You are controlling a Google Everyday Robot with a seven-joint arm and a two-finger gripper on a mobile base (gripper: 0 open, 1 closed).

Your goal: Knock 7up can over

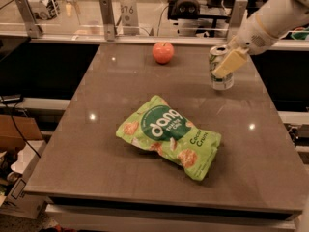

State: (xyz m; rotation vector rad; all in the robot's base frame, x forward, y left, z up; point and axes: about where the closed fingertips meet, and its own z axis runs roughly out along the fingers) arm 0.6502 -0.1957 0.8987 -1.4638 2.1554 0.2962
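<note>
- Camera view: the gripper (231, 63) is found at the upper right of the picture, at the end of a white arm (270, 21) that enters from the right-hand corner.
- Whether the gripper is parted or closed cannot be told.
- The 7up can (222, 81) is seen upright on the table (120, 91), directly behind and below the gripper, whose cream tip lies across the can's upper side.
- Contact between the two is apparent.
- An apple (163, 52) is noted well apart from the gripper, to its left in the picture and at about the same depth.
- A green snack bag (169, 135) is recorded lying flat, lower left of the gripper, towards the table's near edge.
</note>
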